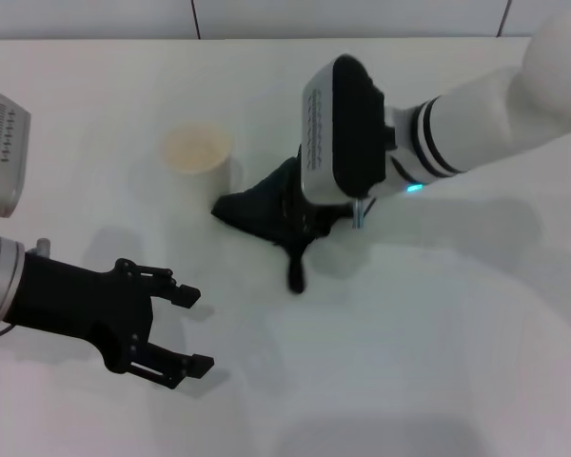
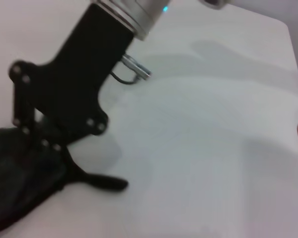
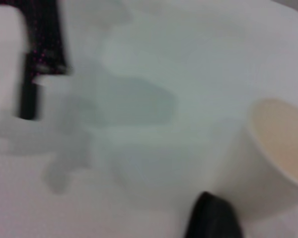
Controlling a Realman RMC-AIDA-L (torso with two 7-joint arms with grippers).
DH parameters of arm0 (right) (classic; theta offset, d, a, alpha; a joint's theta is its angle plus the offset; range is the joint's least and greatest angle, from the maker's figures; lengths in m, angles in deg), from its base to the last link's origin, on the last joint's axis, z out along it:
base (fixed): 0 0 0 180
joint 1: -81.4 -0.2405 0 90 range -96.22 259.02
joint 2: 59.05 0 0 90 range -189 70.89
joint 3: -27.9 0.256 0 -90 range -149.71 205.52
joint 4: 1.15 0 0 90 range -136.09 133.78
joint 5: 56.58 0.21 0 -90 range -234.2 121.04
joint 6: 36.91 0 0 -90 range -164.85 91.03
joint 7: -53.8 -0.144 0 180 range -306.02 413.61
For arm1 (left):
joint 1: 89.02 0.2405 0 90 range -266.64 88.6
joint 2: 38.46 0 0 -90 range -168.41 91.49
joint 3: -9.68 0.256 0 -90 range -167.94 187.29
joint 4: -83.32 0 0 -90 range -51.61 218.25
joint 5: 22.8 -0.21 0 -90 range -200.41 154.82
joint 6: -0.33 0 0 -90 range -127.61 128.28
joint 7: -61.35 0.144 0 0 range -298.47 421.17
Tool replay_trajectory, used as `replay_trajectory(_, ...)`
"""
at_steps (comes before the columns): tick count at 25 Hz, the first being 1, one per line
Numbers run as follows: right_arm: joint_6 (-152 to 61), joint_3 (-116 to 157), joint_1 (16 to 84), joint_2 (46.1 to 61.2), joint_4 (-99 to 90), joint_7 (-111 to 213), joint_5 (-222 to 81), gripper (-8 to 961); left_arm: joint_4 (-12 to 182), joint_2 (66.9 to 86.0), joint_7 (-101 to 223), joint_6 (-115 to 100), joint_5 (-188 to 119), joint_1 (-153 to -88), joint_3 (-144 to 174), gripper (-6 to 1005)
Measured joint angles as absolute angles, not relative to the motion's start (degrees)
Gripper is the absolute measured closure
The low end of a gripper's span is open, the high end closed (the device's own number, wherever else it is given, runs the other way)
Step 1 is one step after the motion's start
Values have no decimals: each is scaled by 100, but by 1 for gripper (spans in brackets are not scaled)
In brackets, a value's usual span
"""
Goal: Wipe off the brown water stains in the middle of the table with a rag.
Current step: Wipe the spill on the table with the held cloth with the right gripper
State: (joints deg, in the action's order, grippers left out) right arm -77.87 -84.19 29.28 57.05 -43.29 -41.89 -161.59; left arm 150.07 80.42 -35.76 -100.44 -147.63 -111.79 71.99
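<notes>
The rag (image 1: pixel 257 208), dark charcoal and bunched, lies on the white table (image 1: pixel 438 333) just right of a paper cup, with its narrow tail (image 1: pixel 296 274) trailing toward me. My right gripper (image 1: pixel 312 215) comes down from the right arm onto the rag and is shut on its folds. The left wrist view shows that same right gripper (image 2: pixel 42 148) sunk into the rag (image 2: pixel 17 191), the tail (image 2: pixel 105 182) sticking out beside it. The brown water stains show in no view. My left gripper (image 1: pixel 190 328) hovers open at the near left, holding nothing.
A paper cup (image 1: pixel 198 152) stands upright right beside the rag's left edge, and it also fills the side of the right wrist view as the cup (image 3: pixel 280 148). A dark tip (image 3: pixel 212 218) pokes in beside it. The table's back edge meets a wall.
</notes>
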Motion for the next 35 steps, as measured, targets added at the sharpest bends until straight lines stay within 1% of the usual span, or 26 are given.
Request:
replay_trajectory(8,-8787,-8549,3089,5709,-4964,-4220,-15995,925,15016,8037,-3577,-10044,-14764,-11188,7199,109)
replay_trajectory(14,-8994,-8917,3094,5713,-5150,-4224,-15833,925,15003,8037,-3572,-10043,-14764,-11206,7199,109)
replay_trajectory(22,-8296,-8969,3076,5700,-4992,-4209,-15869,925,15012,8037,-3569,-10032,-14758,-11180,7199,109)
replay_trajectory(35,-7213,-8465,2887,5675,-4131,-4081,-16086,926,15000,8037,-3568,-10029,-14756,-11220,7199,109)
